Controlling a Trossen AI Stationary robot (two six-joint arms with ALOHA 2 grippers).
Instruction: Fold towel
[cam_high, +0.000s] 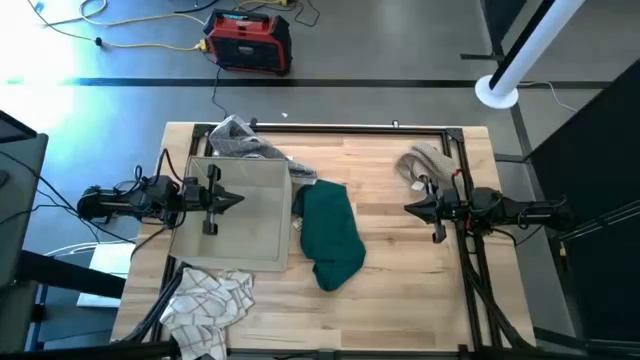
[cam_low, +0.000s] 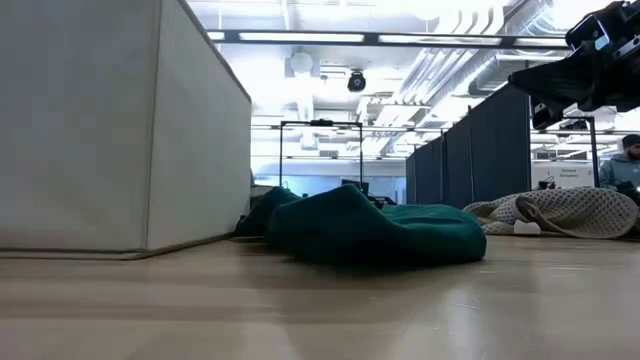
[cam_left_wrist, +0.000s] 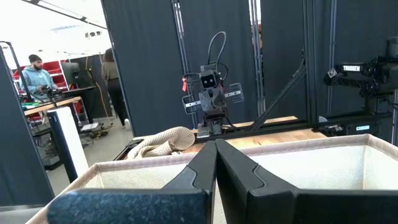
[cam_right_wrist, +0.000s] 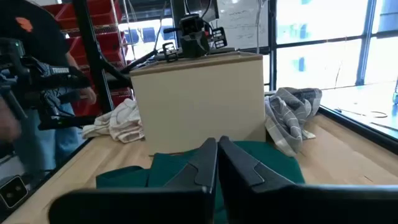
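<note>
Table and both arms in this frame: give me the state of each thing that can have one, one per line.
Green towel: crumpled, unfolded, mid-table.
Beige bin: upright, open-topped.
Grey towel: bunched behind the bin.
Checked towel: crumpled at the table's near left corner.
Tan towel: bunched by the right arm.
Left gripper: shut, above the bin.
Right gripper: shut, empty.

Closed right claw (cam_right_wrist: 217, 144) facing green towel (cam_right_wrist: 273, 163)

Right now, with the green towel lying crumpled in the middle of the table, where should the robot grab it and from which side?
Probably the green towel at its edge nearest the right gripper, from above. It lies bunched, its other edge close to the beige box, so the open-table side looks freer. The right gripper hovers shut over that side; the left gripper is shut above the box.
</note>
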